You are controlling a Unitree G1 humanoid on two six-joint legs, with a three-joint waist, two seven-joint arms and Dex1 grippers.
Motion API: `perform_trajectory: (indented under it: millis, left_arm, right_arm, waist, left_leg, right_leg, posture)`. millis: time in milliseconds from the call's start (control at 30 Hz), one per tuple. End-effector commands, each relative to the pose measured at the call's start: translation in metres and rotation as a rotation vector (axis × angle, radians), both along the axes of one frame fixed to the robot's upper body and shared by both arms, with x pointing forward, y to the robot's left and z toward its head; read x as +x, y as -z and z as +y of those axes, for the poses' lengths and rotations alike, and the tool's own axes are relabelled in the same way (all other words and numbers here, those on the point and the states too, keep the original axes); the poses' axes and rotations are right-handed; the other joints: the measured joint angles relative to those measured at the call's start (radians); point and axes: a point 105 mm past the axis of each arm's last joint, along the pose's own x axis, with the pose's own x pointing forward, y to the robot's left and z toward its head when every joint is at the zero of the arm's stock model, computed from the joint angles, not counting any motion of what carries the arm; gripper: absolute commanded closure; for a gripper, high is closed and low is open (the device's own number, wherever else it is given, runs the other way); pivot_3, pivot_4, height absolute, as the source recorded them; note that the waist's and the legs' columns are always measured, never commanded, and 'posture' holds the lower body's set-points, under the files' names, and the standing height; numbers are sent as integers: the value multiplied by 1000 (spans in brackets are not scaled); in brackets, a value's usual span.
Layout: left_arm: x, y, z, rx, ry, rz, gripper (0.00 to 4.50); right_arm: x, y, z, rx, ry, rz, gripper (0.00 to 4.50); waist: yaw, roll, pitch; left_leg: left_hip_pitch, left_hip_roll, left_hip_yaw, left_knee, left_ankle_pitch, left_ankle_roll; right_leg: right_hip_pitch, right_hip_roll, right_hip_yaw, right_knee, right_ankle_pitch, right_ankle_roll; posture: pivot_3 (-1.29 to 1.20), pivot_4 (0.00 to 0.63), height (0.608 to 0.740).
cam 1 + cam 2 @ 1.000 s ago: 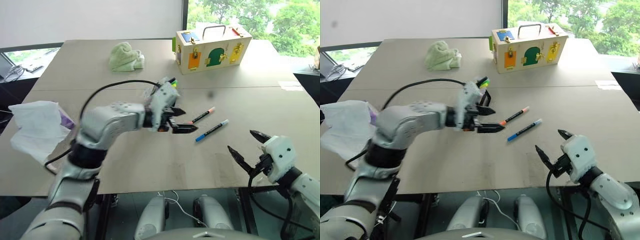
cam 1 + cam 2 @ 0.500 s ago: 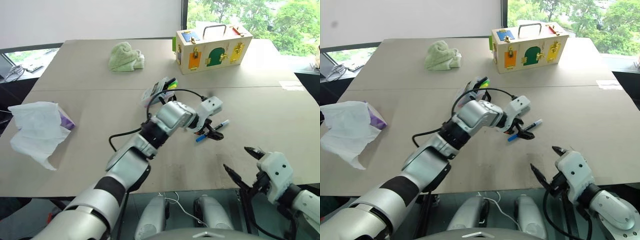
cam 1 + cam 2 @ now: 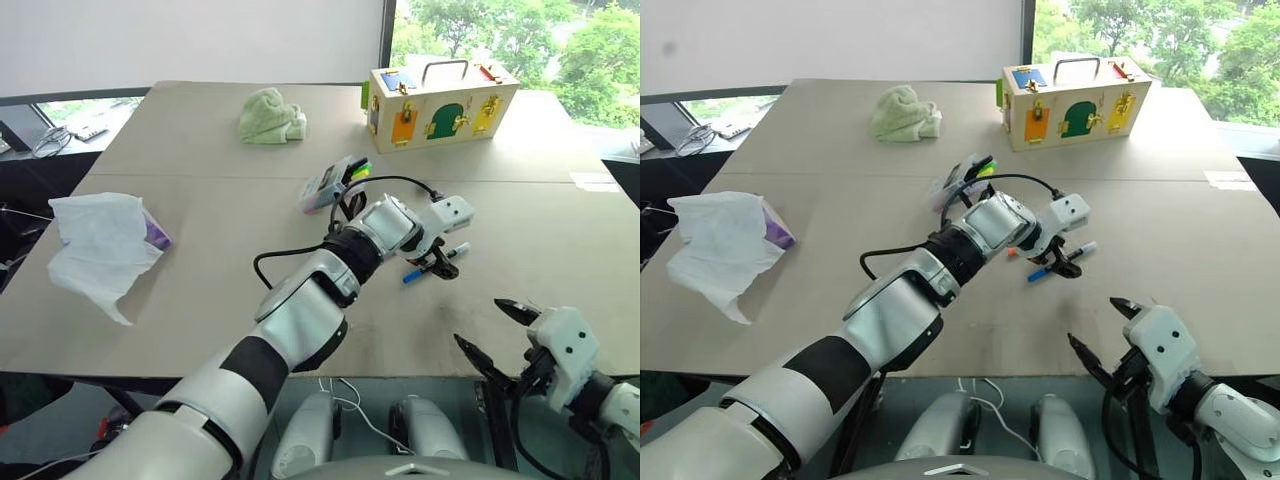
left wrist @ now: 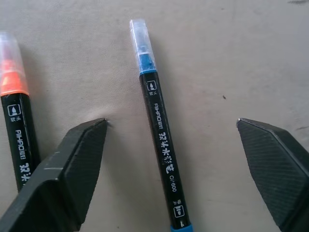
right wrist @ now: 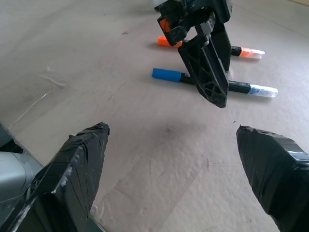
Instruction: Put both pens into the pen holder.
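Two slim, light, stiff pens lie loose; left gripper [image 4: 171,140] fingers straddle the blue pen [image 4: 158,130] wide open, best pinched mid-barrel.

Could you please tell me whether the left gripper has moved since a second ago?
Yes. The left gripper has swung to the robot's right, away from the pen holder, and now straddles the blue pen with open jaws.
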Motion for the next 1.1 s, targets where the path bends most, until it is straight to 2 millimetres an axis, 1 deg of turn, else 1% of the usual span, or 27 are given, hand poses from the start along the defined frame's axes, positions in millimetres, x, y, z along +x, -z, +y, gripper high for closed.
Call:
perform_trajectory:
  millis: [33,67,133,167,200,267,333,400,433,467,533,567,633,667,733,767,833,867,933,967,1033,1100]
  left_arm:
    - [-8,20,-2,52,29,31,1678]
    - [-10,20,-4,50,37,34,1996]
    - [-13,21,-6,48,62,41,2786]
    - [-15,21,-6,48,76,47,3342]
    - [-16,22,-5,50,94,54,3781]
    - [-21,21,0,48,142,80,4460]
    - [-23,17,3,31,160,95,4486]
    - [-23,5,1,-47,149,113,4486]
    - [-21,-5,1,-87,140,117,4486]
    - [-18,-21,-1,-163,123,120,4486]
    - [-11,-60,-2,-323,71,136,4486]
    - [-4,-83,-1,-399,53,60,4486]
    - [7,-118,4,-519,37,-119,4486]
    - [12,-137,8,-587,16,-210,4486]
    - [17,-179,18,-758,-37,-420,4486]
    - [20,-196,25,-816,-70,-549,4486]
    - [20,-216,35,-875,-95,-745,4486]
    - [20,-222,38,-894,-101,-800,4486]
    - [22,-225,42,-922,-127,-839,4486]
    - [25,-225,49,-900,-155,-927,4486]
    - [32,-212,60,-759,-199,-1152,4486]
    - [38,-199,64,-691,-239,-1237,4486]
  right_arm:
    - [1,-7,-1,-5,4,-48,0]
    - [1,-7,0,-5,8,-52,0]
    - [1,-8,1,-3,12,-59,0]
    - [1,-8,2,-1,14,-61,0]
    - [1,-8,3,3,15,-62,0]
    - [1,-8,5,10,17,-61,0]
    - [1,-7,6,13,18,-61,0]
    - [3,-7,7,15,24,-66,0]
    - [3,-8,7,17,28,-73,0]
    - [4,-9,7,25,33,-81,0]
    - [7,-15,6,52,50,-113,0]
    - [9,-21,5,83,60,-139,0]
    - [13,-31,5,133,73,-190,0]
    - [15,-37,4,159,78,-220,0]
    - [22,-51,4,192,72,-295,0]
    - [25,-59,3,214,70,-339,0]
    - [32,-72,2,250,62,-405,0]
    - [35,-77,1,262,57,-423,0]
    - [41,-82,0,269,47,-440,0]
    - [46,-88,-1,265,25,-470,0]
    - [60,-102,0,230,-65,-503,0]
    - [72,-114,0,175,-156,-517,0]
  waist:
    - [4,0,0]
    - [6,1,-1]
    - [9,1,-1]
    - [9,1,-1]
    - [10,1,-1]
    - [10,2,-2]
    - [7,3,-2]
    - [6,3,-1]
    - [3,4,-1]
    - [1,4,0]
    - [-5,6,3]
    - [-10,6,3]
    - [-14,7,3]
    - [-14,7,3]
    - [-14,8,3]
    - [-12,8,3]
    - [-10,8,3]
    - [-10,8,3]
    - [-9,8,3]
    - [-9,8,3]
    - [-16,8,3]
    - [-18,9,3]
  left_leg:
    - [0,0,0,0,0,0]
    - [0,0,-1,0,0,0]
    - [0,0,-1,0,0,0]
    - [-1,0,-1,0,0,0]
    - [-1,0,-1,-1,-1,1]
    - [-2,0,0,-1,-2,1]
    - [-2,0,1,-2,-2,2]
    - [-4,0,1,-2,-2,2]
    - [-4,0,1,-2,-3,2]
    - [-4,0,1,-2,-3,3]
    - [-5,-1,2,-2,-3,3]
    - [-7,-1,2,-2,-3,3]
    - [-17,0,2,0,-3,3]
    - [-19,0,2,0,-3,3]
    - [-17,0,3,0,-2,2]
    - [-18,0,3,0,-2,1]
    - [-18,0,3,0,-1,0]
    - [-17,-1,4,0,-1,0]
    - [-17,-2,4,0,0,-1]
    - [-17,-3,3,0,0,-1]
    - [-17,-4,5,0,-1,0]
    - [-14,-4,10,-1,-2,2]
  right_leg:
    - [0,0,0,0,0,0]
    - [0,0,0,0,0,0]
    - [0,0,0,0,0,1]
    - [0,0,0,0,0,3]
    - [-1,0,0,0,-1,4]
    - [-1,0,-1,-1,-1,5]
    - [-2,0,0,-1,-2,4]
    - [-4,0,2,-1,-2,4]
    - [-4,0,2,-1,-2,4]
    - [-4,0,3,-1,-2,4]
    - [-5,0,3,-1,-2,4]
    - [-8,0,2,-1,-2,4]
    - [-17,0,3,2,-2,5]
    - [-20,0,4,3,0,2]
    - [-20,-3,6,3,1,0]
    - [-20,-3,7,3,1,0]
    - [-20,-4,7,2,1,0]
    - [-19,-5,7,2,1,0]
    - [-19,-5,7,2,1,0]
    - [-19,-5,6,2,1,0]
    - [-19,-2,6,2,2,1]
    - [-19,-2,9,2,3,2]
  posture:
    - [0,150,740]
    - [0,150,740]
    - [0,150,740]
    - [0,150,740]
    - [0,150,740]
    - [0,150,740]
    - [0,150,740]
    - [0,150,740]
    - [0,150,740]
    - [0,150,740]
    - [0,150,740]
    - [0,150,740]
    - [0,150,740]
    - [0,150,740]
    - [0,150,740]
    - [0,150,740]
    - [0,150,740]
    - [0,150,740]
    - [0,150,740]
    - [0,150,740]
    - [0,150,740]
    - [0,150,740]
